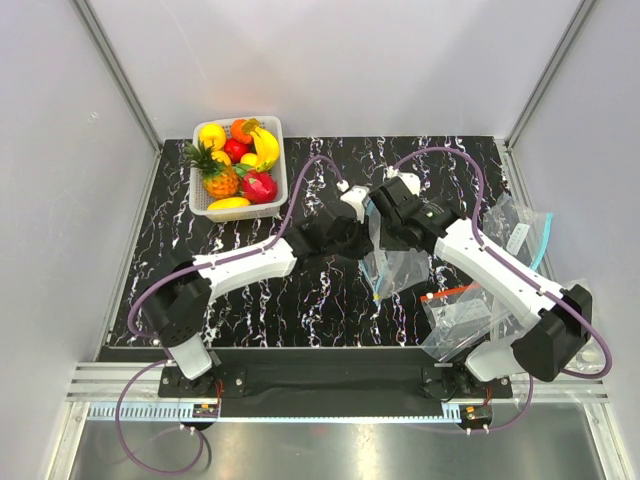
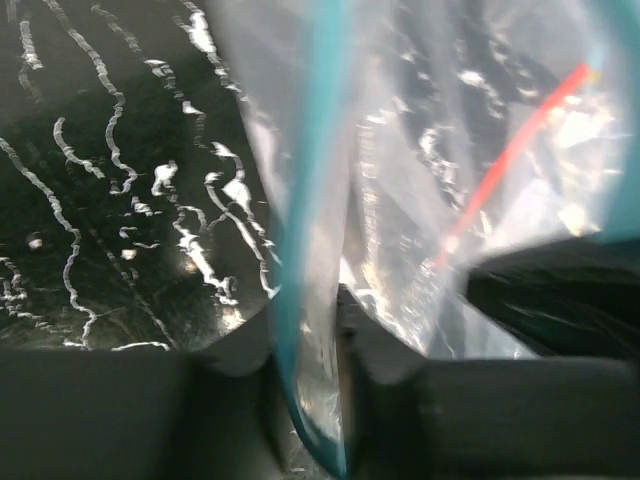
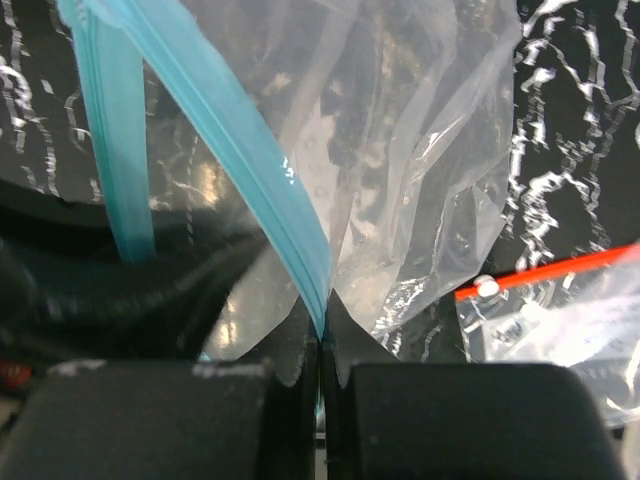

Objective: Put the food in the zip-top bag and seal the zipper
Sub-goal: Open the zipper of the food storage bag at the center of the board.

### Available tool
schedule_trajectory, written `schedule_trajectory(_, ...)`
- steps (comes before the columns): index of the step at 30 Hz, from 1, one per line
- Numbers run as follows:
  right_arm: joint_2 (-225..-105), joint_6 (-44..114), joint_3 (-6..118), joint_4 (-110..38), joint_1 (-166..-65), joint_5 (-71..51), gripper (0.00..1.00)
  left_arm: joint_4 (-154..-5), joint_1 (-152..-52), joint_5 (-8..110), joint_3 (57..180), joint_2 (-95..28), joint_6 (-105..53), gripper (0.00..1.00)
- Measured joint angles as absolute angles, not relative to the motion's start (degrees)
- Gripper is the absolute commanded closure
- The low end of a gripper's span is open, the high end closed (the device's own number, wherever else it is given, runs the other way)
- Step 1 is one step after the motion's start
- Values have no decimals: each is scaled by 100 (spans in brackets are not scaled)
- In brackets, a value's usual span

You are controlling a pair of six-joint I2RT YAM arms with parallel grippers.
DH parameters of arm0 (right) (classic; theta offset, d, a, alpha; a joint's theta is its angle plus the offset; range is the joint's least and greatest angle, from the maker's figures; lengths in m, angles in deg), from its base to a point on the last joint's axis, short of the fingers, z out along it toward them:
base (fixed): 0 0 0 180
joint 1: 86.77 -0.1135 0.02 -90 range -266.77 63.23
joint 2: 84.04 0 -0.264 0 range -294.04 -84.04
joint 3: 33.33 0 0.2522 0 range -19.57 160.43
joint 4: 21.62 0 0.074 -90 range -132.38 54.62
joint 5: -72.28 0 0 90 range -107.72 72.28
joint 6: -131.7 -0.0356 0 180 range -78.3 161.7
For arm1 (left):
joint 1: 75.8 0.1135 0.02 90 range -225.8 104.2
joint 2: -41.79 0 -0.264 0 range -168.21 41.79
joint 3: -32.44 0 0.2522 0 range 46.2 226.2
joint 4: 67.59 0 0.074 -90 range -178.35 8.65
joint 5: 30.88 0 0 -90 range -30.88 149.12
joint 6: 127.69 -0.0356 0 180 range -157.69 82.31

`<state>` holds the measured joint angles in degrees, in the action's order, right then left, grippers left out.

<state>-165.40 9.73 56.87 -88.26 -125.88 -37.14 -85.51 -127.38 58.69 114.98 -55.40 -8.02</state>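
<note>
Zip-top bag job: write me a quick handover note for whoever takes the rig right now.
Left gripper: closing on the zip-top bag at its teal edge.
Right gripper: shut on the zipper.
The bag is between both arms at mid-table, mouth parted, and looks empty.
Toy fruits: all in the white basket, far left.
Done: bag gripped.
Left: load the fruit, seal the zipper.

Right gripper (image 3: pixel 320 345) with both black fingers pinched together on a teal zipper strip (image 3: pixel 235 140), crinkly clear bag (image 3: pixel 420 180) fanning upward from the pinch, mouth parted at left, second bag (image 3: pixel 560 335) with red strip (image 3: pixel 560 272) at right, black marbled table (image 3: pixel 590 120) beneath
</note>
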Motion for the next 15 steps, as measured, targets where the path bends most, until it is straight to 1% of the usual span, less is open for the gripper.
schedule_trajectory(1, -16538, 947, 5715, -8937, -12612, -3779, 100, -8558, -12755, 5967, 11500, -5571, -795, 91)
schedule_trajectory(2, -16540, 925, 5750, -9038, -12628, -3832, 100, -8573, -12766, 6070, 11500, -5595, -774, 95)
schedule_trajectory(5, -16551, 840, 5895, -9396, -12665, -4085, 100, -8617, -12805, 6389, 11500, -5634, -800, 100)
schedule_trajectory(11, -16787, 694, 6115, -10017, -12706, -4761, 100, -9108, -12858, 7073, 11854, -5796, -800, 100)
schedule_trajectory(15, -16863, 621, 6118, -10279, -12809, -5043, 100, -9224, -12797, 7183, 11955, -5984, -715, 100)
